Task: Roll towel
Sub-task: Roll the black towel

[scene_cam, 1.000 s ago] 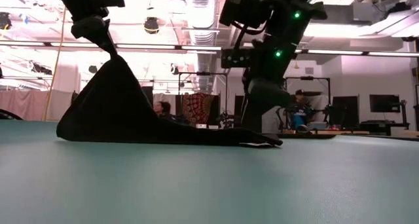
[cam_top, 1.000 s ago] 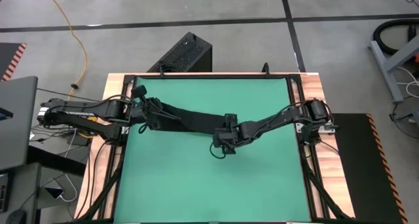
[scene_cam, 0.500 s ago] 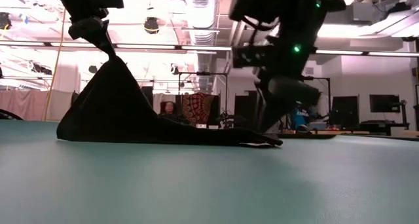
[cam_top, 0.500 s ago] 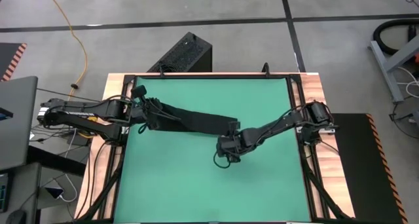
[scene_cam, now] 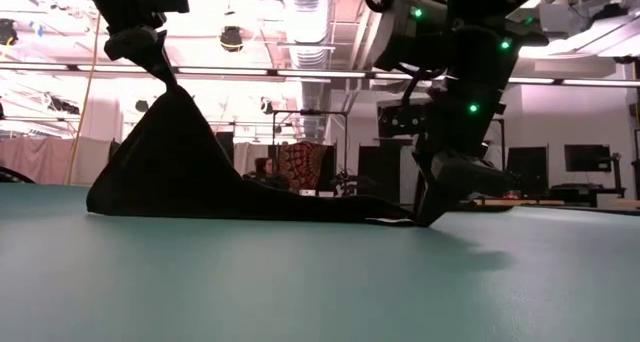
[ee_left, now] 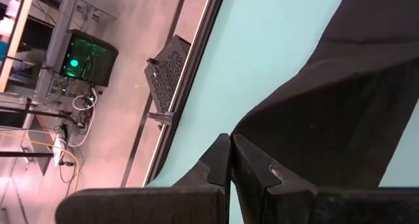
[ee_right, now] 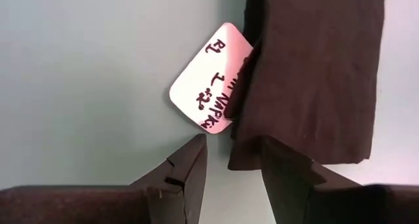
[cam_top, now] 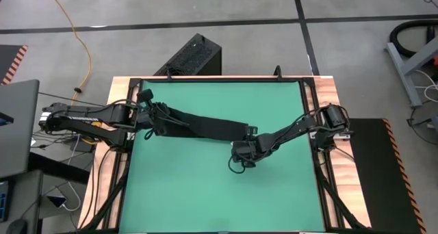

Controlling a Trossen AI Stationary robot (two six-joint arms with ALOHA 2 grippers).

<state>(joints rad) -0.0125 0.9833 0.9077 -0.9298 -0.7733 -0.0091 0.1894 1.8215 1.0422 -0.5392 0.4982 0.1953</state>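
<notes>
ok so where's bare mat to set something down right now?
Free: the green mat along the near edge, below the black cloth towel, and the far strip above it. Crowded: the diagonal band from the left gripper, which holds one towel end raised, to the right gripper, open at the tagged end.

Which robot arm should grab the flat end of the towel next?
Probably the right: its gripper hangs open at the towel end by the white tag. The left gripper is busy holding the other end up.

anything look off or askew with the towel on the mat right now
Yes. The towel isn't lying flat: the left gripper pinches one end up into a peak, and the white tag pokes out at the other end by the open right gripper.
</notes>
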